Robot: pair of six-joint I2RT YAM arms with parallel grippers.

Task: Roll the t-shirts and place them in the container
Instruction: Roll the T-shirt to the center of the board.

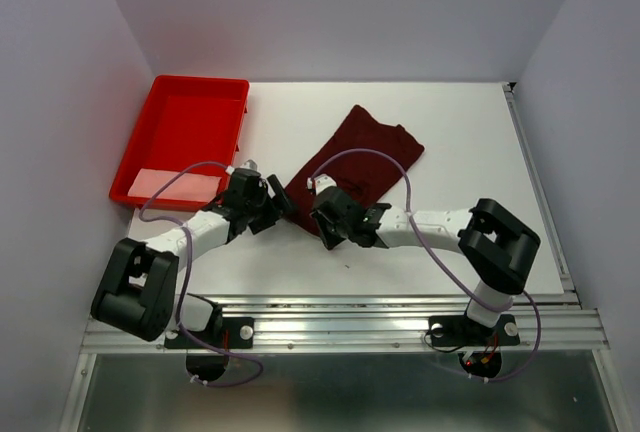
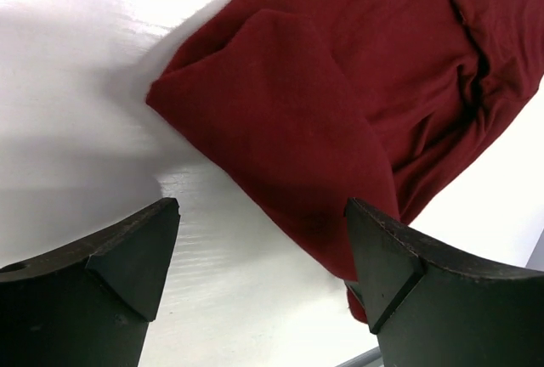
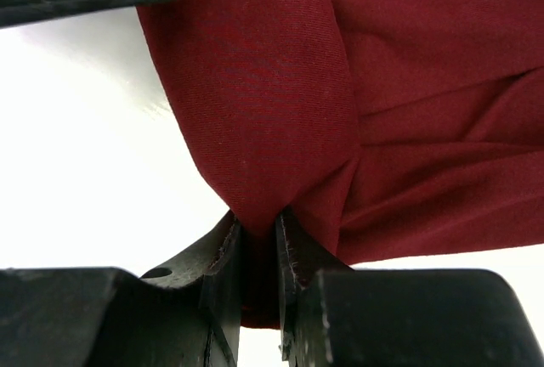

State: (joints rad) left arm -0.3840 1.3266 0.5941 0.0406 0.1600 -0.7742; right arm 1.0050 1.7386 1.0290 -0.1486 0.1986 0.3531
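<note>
Cloth from the near end of the t-shirt (image 1: pixel 362 157) was held clamped between the fingers of the right gripper (image 3: pixel 260 235), with a thick fold drawn up into the narrow gap. The grip was judged to be placed there because the near hem is the edge from which a roll would be started. The left gripper (image 2: pixel 262 210) was seen spread wide and holding nothing. It was set low just beside the shirt's near-left corner, one finger at the cloth edge and the other over bare bench (image 1: pixel 460 152). It was judged to be positioned to take the hem's other side, so that both ends could be turned together. The shirt itself was laid flat on the bench as a long, narrowed strip running from the grippers toward the far right. No roll was yet formed.

The bench was white, smooth and faintly glossy, and was enclosed by plain pale walls (image 1: pixel 350 12). A red tray (image 1: pixel 185 122) was set at the far left, well apart from the shirt, with a pale sheet (image 1: pixel 180 184) lying at its near end. A metal rail (image 1: pixel 400 317) was fixed along the near edge.
</note>
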